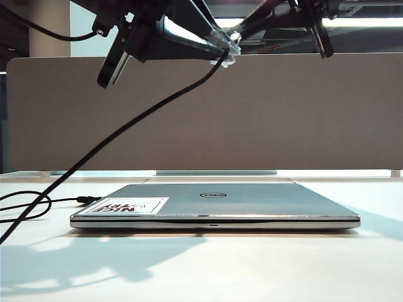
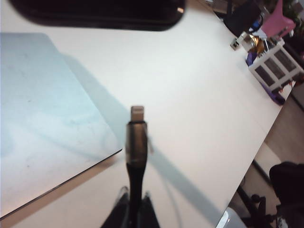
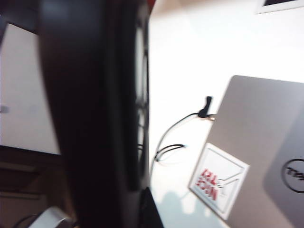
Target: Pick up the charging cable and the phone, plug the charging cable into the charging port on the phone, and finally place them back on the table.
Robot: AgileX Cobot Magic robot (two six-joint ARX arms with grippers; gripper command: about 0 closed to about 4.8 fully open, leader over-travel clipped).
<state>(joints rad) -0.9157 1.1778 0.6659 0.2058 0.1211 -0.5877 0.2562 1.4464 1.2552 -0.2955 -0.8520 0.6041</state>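
My left gripper hangs high over the laptop, shut on the charging cable just behind its silver plug. The plug sticks out ahead of the fingers. From there the black cord slants down to the table at the left. The phone lies across the far side of the left wrist view, apart from the plug. My right gripper is shut on the phone, which fills that view as a dark blurred slab. I cannot make out the charging port.
A closed silver Dell laptop with a red-lettered sticker lies mid-table. Slack cord loops beside its left corner. A grey-brown divider panel stands behind. In the left wrist view the table's edge drops off toward chairs and shelves.
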